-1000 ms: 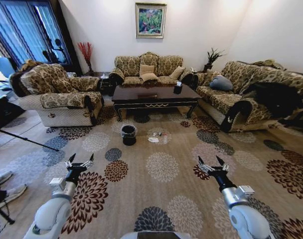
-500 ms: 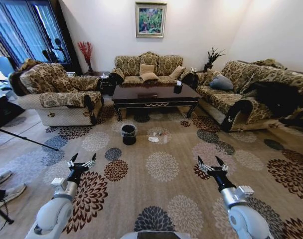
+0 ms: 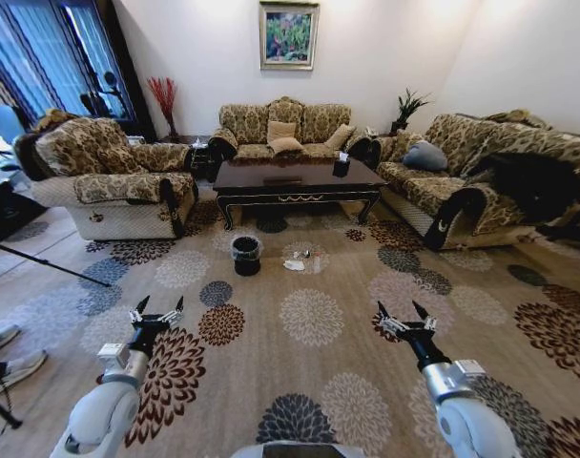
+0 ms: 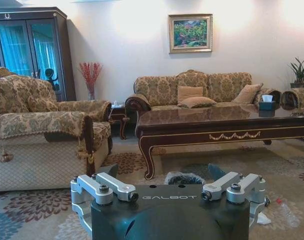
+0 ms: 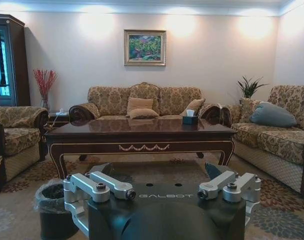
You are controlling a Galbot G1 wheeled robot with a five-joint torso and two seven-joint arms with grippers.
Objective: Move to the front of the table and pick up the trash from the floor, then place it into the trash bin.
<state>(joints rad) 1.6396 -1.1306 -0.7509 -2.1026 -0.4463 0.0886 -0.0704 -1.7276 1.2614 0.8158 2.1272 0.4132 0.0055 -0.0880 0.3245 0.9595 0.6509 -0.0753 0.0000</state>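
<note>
Head view: left gripper (image 3: pixel 156 310) and right gripper (image 3: pixel 403 316) are hovering high over the carpet, fingers spread wide, holding nothing. The trash (image 3: pixel 296 263) is lying well ahead of both, between them, just beside the trash bin (image 3: pixel 245 255), before the table (image 3: pixel 295 181). Judged light, soft, crushable; best pinched across the crumpled paper's bulk.

Left wrist view: trash bin (image 4: pixel 184 178) is showing just beyond the spread fingers; a white scrap (image 4: pixel 263 218) is sitting beside one.

Right wrist view: trash bin (image 5: pixel 54 210) is standing near; table (image 5: pixel 139 134) beyond.
</note>
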